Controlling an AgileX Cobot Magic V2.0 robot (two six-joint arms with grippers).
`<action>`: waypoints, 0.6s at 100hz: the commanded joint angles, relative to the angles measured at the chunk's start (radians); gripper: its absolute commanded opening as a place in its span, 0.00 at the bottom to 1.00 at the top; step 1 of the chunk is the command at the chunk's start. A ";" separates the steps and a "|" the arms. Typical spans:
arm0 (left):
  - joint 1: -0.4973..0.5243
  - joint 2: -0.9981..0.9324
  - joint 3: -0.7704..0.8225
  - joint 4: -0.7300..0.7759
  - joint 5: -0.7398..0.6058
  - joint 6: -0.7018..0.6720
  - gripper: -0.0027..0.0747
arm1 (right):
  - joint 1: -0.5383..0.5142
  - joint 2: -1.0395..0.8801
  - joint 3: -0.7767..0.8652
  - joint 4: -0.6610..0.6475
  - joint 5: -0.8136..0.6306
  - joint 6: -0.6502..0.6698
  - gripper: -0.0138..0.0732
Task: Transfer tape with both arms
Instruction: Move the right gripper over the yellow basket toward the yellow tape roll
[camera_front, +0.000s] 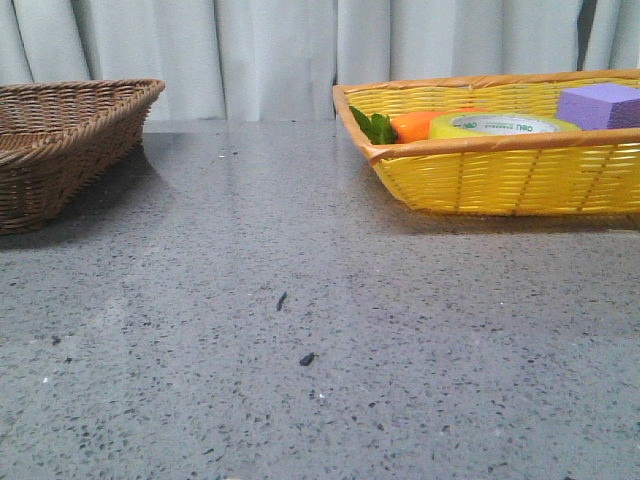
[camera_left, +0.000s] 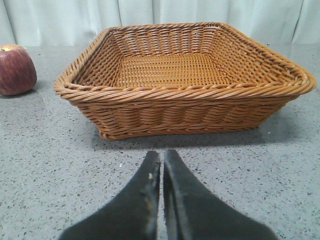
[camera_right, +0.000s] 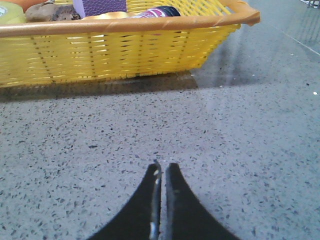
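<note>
At the far left of the grey speckled tabletop (camera_front: 300, 330) sits a brown wicker basket (camera_front: 60, 140), nothing visible inside it in the left wrist view, with a red apple (camera_left: 16, 69) standing on the tabletop just beside it. The left gripper (camera_left: 161, 162) hovers low over the tabletop near that basket's front wall, its dark jaws pressed together with nothing between them. Further right stands a yellow wicker basket (camera_front: 500, 175). In it lie green leaves (camera_front: 375, 125), an orange object (camera_front: 418, 125), the tape (camera_front: 500, 125) lying flat, and a purple foam block (camera_front: 600, 105) beside it. A dark bottle-like item (camera_right: 157, 12) is there too, hard to identify. The right gripper (camera_right: 161, 172) is close to that basket, jaws closed and empty.
</note>
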 joint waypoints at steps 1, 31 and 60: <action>0.003 -0.029 0.009 -0.006 -0.085 -0.003 0.01 | -0.005 -0.019 0.020 0.002 -0.012 -0.005 0.08; 0.003 -0.029 0.009 -0.008 -0.085 -0.003 0.01 | -0.005 -0.019 0.020 0.060 -0.148 -0.005 0.08; 0.003 0.030 -0.008 -0.011 -0.215 -0.003 0.01 | -0.005 -0.019 0.020 0.116 -0.401 -0.005 0.08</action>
